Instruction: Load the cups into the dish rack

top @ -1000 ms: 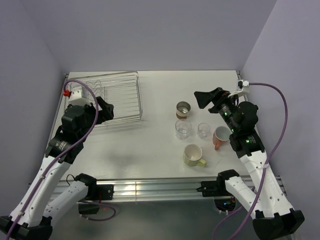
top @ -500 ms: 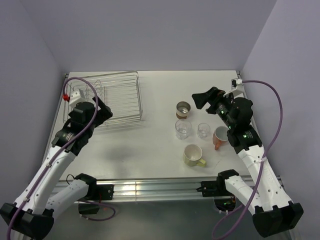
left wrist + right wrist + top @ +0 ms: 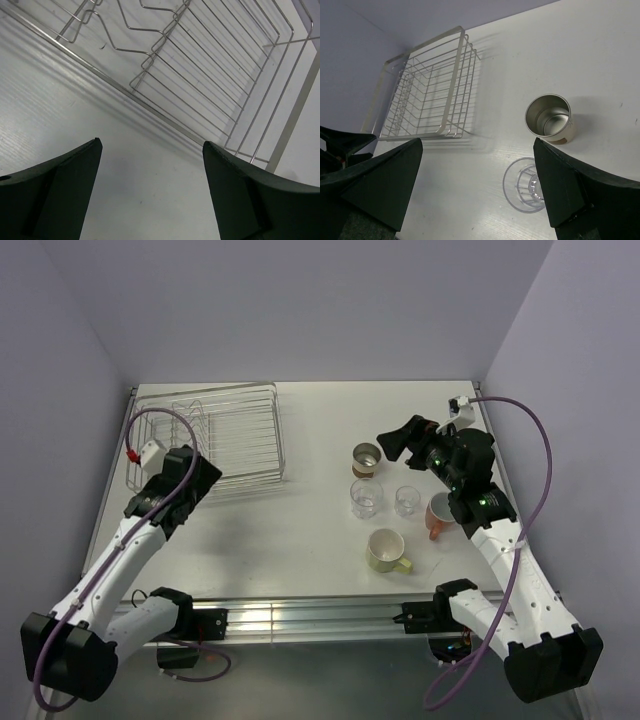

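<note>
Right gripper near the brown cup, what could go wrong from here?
The open right gripper points at the brown cup, and a clear glass stands close beside it; the wide-spread gripper could knock that glass. The dish rack sits far across the table, so a weak grasp might drop the cup on the way.

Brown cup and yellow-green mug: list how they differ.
The brown cup has a shiny metallic inside; the yellow-green mug is pale inside. The yellow-green mug has a side handle; no handle shows on the brown cup. The brown cup stands farther from the arm bases than the yellow-green mug, which looks wider. Both stand upright, mouth up, on the table, outside the dish rack.
</note>
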`<state>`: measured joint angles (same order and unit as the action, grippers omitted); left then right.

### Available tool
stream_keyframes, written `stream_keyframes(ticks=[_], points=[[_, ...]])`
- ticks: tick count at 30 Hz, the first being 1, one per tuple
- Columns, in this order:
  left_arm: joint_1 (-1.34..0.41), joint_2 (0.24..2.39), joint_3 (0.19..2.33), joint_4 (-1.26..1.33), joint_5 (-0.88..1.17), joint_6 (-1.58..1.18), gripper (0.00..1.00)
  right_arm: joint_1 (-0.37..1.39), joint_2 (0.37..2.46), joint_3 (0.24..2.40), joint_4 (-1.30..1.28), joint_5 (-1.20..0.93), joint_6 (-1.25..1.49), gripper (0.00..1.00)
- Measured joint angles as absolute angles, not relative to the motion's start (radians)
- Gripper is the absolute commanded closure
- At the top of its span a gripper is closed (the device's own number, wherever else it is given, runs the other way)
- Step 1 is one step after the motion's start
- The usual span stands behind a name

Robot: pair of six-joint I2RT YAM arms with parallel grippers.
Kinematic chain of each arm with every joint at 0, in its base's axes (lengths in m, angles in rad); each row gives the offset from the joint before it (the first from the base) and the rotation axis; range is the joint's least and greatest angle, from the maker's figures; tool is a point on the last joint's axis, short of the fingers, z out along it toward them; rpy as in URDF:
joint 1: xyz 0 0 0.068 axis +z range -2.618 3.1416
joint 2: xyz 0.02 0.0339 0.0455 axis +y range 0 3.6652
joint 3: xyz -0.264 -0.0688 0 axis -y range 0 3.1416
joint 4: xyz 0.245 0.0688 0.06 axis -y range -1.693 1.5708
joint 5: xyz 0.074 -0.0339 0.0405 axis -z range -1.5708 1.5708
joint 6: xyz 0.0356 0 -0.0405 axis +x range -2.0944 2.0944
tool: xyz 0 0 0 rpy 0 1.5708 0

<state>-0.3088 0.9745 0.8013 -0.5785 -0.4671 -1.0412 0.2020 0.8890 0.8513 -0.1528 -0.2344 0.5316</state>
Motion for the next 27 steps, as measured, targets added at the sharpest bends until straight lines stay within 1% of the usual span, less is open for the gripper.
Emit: stream_keyframes(ticks=[3, 5, 14, 18, 23, 27], points=[[-0.314, 1.013, 0.807, -0.538, -0.445, -1.011, 0.13, 0.202, 0.89, 0.851, -0.154, -0.234, 0.53, 0.0], [-0.355, 1.06, 0.838, -0.536, -0.442, -0.982, 0.13, 0.202, 0.891, 0.851, -0.156, -0.232, 0.529, 0.0], [-0.751, 1.351, 1.139, -0.521, -0.467, -0.901, 0.19, 0.202, 0.892, 0.873, -0.231, -0.199, 0.52, 0.0], [-0.893, 1.508, 1.247, -0.514, -0.466, -0.88, 0.21, 0.202, 0.891, 0.897, -0.249, -0.171, 0.512, 0.0], [-1.029, 1.649, 1.334, -0.524, -0.451, -0.86, 0.2, 0.202, 0.888, 0.905, -0.285, -0.133, 0.503, 0.01], [-1.081, 1.715, 1.388, -0.524, -0.438, -0.854, 0.21, 0.202, 0.883, 0.908, -0.311, -0.115, 0.502, 0.01]])
